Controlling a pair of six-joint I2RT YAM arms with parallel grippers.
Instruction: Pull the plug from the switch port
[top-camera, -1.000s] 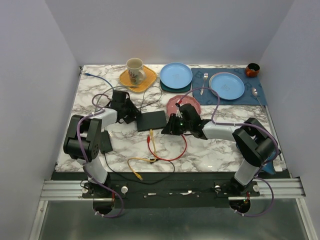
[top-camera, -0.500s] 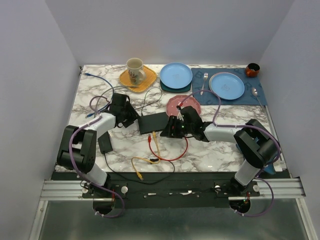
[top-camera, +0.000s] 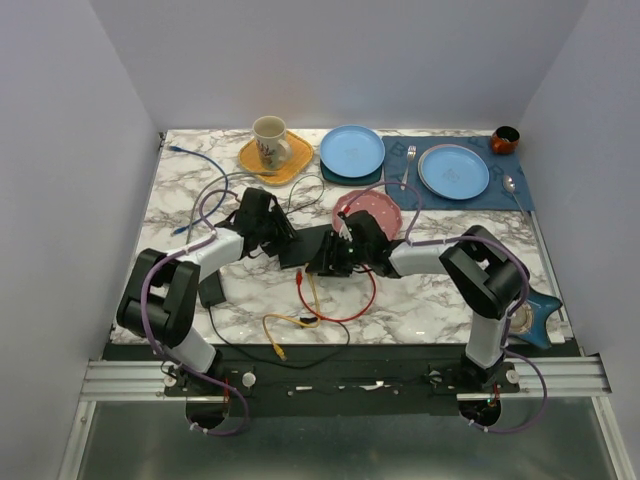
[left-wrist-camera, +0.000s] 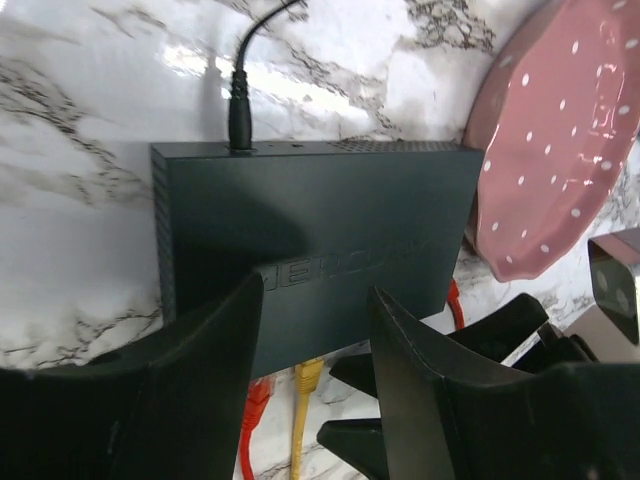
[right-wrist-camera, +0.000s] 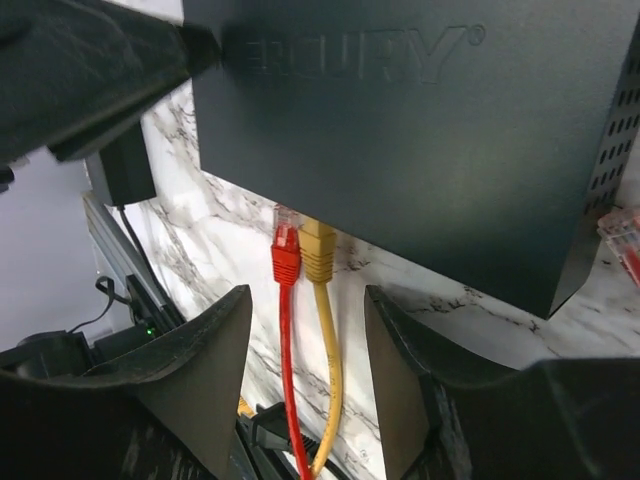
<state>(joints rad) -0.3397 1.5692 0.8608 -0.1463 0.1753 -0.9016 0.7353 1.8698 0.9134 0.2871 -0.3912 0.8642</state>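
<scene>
The switch (top-camera: 303, 243) is a flat black box on the marble, with a black power lead in its far edge (left-wrist-camera: 240, 110). A yellow plug (right-wrist-camera: 319, 250) sits in a port on its near edge. Beside it lies a red plug (right-wrist-camera: 286, 255), and its clear tip shows at the edge. My right gripper (right-wrist-camera: 305, 330) is open, with a finger on each side of both cables and touching neither. My left gripper (left-wrist-camera: 315, 340) is open over the switch's top (left-wrist-camera: 320, 220), closed on nothing. I cannot tell whether it touches the switch.
A pink dotted plate (top-camera: 375, 210) lies against the switch's right end. A small black power brick (top-camera: 210, 288) sits at the left. Red and yellow cables (top-camera: 320, 305) loop toward the front edge. A mug on a yellow plate (top-camera: 268, 140) and two blue plates (top-camera: 352, 150) stand at the back.
My right gripper has opened and moved left along the switch's near edge to the two plugs. My left gripper has moved right onto the switch, still open.
</scene>
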